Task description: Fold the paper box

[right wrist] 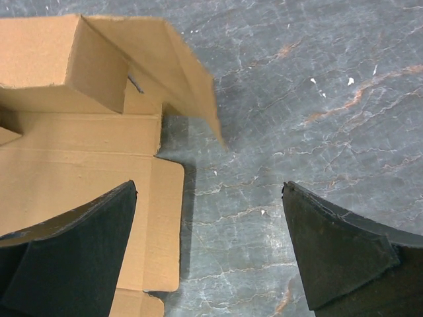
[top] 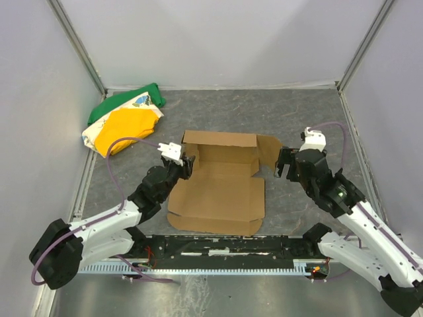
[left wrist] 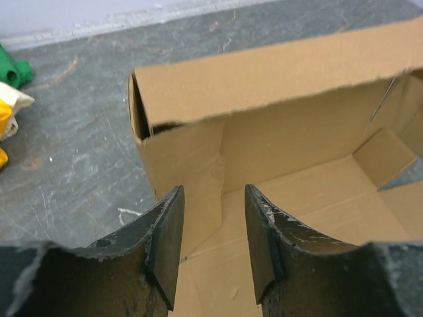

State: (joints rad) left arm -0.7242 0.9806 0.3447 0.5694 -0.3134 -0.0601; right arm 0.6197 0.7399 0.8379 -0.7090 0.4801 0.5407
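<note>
We are flanking the half-folded paper box [top: 218, 191]: left gripper [left wrist: 213, 218], part-open and empty, lining up on its left wall to pinch it; right gripper [right wrist: 209, 187], wide-open and empty, hovering beside its right flap.

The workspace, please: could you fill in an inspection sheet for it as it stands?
Surface: grey mottled table, faint scratches and specks.
Job's things: paper box, partly folded, back wall raised, front flat.
Clutter: green, yellow and white cloth bundle, far left corner.
Grippers: left gripper open at the box's left corner; right gripper open wide beside its right flap.
Cables: purple cables loop over both arms.
Surroundings: white walls, metal corner posts.
</note>
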